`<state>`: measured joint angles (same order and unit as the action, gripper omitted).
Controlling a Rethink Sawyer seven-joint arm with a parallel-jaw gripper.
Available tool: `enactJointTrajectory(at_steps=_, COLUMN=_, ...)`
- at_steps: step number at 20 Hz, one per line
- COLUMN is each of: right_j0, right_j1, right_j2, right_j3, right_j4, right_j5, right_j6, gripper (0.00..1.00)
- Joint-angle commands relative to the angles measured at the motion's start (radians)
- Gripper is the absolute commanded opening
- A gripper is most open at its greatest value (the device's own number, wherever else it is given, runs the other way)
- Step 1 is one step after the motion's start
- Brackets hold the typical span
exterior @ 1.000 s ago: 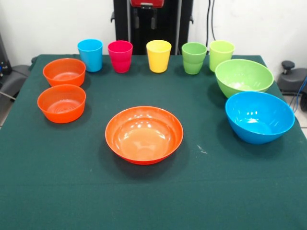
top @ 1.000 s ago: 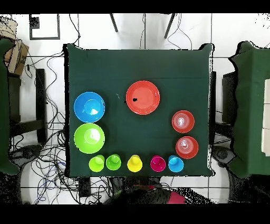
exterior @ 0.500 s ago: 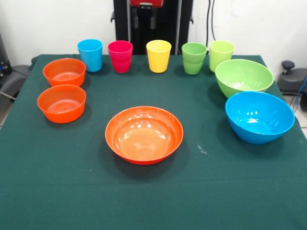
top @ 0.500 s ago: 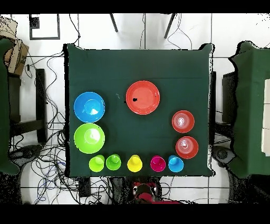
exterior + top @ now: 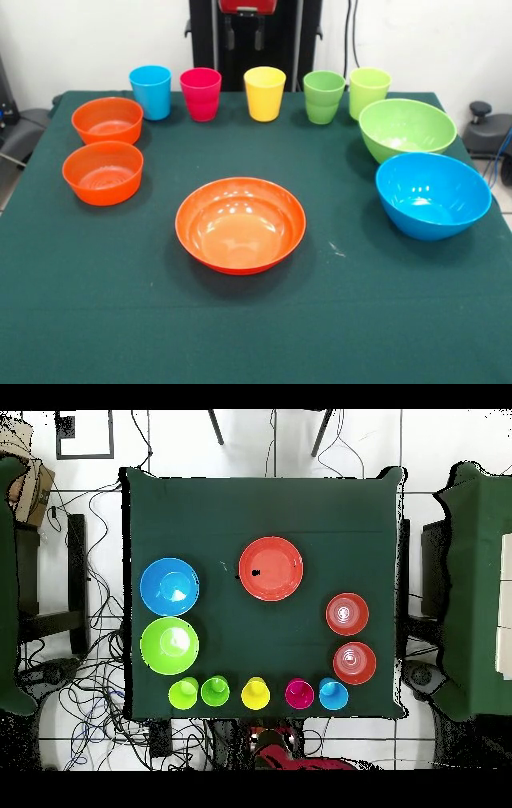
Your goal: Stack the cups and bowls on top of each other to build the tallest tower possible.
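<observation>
The fingers (image 5: 230, 34) hang spread apart, with nothing between them, at the front view's top edge, behind the far edge of the green tabletop (image 5: 96, 312) and above everything on it.

The row of five cups stands closest to them. The yellow cup (image 5: 265, 94) and the pink cup (image 5: 200, 94) stand just forward of the fingers, one to each side. The sky blue cup (image 5: 150, 92) ends the row at the picture's left. The green cup (image 5: 324, 97) and the lime cup (image 5: 369, 90) end it at the right.

The wide orange bowl (image 5: 240, 226) sits alone at mid-tabletop, straight out from the fingers and well apart from them. Two small orange bowls (image 5: 107, 120) (image 5: 102, 172) lie far off to the picture's left. The lime green bowl (image 5: 406, 128) and the blue bowl (image 5: 433, 194) lie far off to the right. Every piece stands upright and separate, and nothing is stacked.
</observation>
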<state>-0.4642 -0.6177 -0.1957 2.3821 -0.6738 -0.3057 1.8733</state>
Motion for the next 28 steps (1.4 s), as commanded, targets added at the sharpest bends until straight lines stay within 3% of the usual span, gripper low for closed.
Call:
enactJointTrajectory(at_steps=1, right_j0=0.023, right_j1=0.114, right_j2=0.099, right_j3=-0.197, right_j4=0.063, right_j5=-0.012, right_j6=0.129, gripper=1.00)
enactJointTrajectory(at_steps=10, right_j0=0.068, right_j1=0.248, right_j2=0.039, right_j3=-0.255, right_j4=0.098, right_j5=-0.136, right_j6=0.145, gripper=1.00)
enactJointTrajectory(at_steps=17, right_j0=0.064, right_j1=0.345, right_j2=0.038, right_j3=-0.293, right_j4=0.120, right_j5=-0.210, right_j6=0.150, gripper=1.00)
enactJointTrajectory(at_steps=24, right_j0=0.064, right_j1=0.371, right_j2=0.034, right_j3=-0.307, right_j4=0.130, right_j5=-0.233, right_j6=0.143, gripper=1.00)
enactJointTrajectory(at_steps=28, right_j0=0.069, right_j1=0.348, right_j2=0.029, right_j3=-0.291, right_j4=0.129, right_j5=-0.221, right_j6=0.143, gripper=1.00)
